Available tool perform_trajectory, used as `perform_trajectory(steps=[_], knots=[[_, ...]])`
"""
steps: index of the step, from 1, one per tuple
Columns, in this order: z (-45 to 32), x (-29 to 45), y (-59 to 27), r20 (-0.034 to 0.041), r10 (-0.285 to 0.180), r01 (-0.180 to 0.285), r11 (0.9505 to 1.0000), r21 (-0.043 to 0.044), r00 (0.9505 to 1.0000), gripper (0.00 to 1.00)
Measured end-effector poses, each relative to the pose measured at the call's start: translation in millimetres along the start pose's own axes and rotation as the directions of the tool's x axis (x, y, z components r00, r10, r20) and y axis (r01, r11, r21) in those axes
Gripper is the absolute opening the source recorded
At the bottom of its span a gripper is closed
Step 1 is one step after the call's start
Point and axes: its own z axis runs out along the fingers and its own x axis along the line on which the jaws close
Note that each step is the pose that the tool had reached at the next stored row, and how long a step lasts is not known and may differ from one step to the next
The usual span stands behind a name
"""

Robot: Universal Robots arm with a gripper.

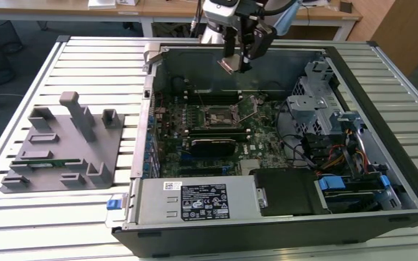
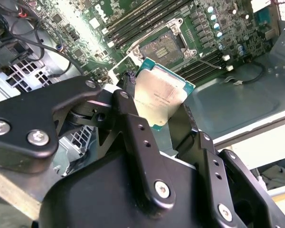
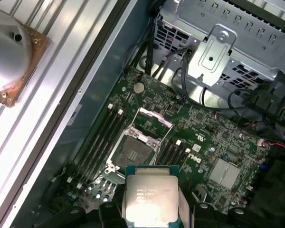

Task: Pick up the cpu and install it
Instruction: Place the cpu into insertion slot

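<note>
Slatted metal table point(image 1: 85, 60) had the open PC case point(image 1: 267, 231) lying on it, and the pickup part looked done: the gripper point(image 2: 156, 111) was clamped on the cpu point(image 3: 149, 192), holding it in the air above the motherboard point(image 1: 263, 140). Below it the socket point(image 3: 133, 153) sat open and empty. I'd call it roughly halfway, since the cpu wasn't in the socket yet and nothing was latched.

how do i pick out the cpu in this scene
Find the open computer case on the slatted table; the arm's tool hangs above it. The cpu is the flat, square, silver-topped chip pinched in that tool, unlike the empty metal-framed socket on the motherboard below.
</note>
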Motion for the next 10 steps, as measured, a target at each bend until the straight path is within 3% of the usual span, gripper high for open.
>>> perform_trajectory(steps=[10], knots=[[0.1, 0.0, 0.0, 0.0032, 0.071, -0.071, 0.9974, -0.0008, 0.9974, 0.53]])
